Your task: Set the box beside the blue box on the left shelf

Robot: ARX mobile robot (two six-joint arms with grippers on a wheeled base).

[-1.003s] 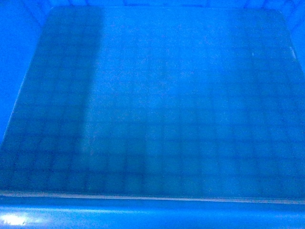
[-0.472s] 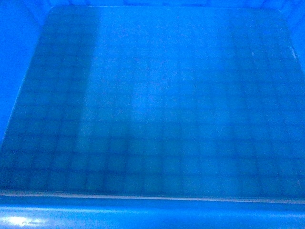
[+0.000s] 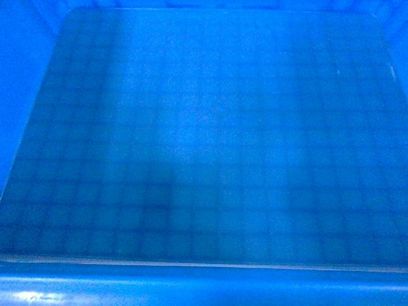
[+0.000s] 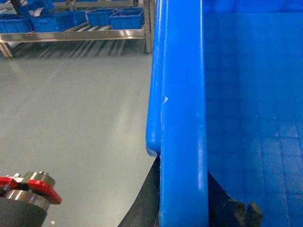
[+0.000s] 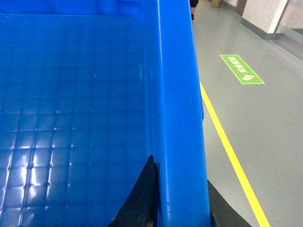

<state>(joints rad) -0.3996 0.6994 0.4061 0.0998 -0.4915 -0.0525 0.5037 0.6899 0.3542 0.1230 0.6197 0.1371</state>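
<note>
Since a second ago the lighter band across the floor of the box [image 3: 204,146] has spread and faded, and the dark strip near its left wall is a little narrower and softer; the crate fills my head view just as it did. I see its grid-patterned floor, the rounded far corners, and the thick near rim along the bottom edge.

On my left wrist camera, the left gripper [image 4: 184,203] straddles the box's left rim, dark fingers [image 4: 236,210] showing on both sides of the wall, clamped on it. Beyond lie the grey floor [image 4: 71,118] and a metal shelf [image 4: 85,34] carrying blue crates [image 4: 125,18].

On the right wrist camera, the right gripper [image 5: 175,203] pinches the right rim likewise, one finger inside, one outside. A yellow line [image 5: 232,161] and a green floor sign [image 5: 241,69] lie outside the box.
</note>
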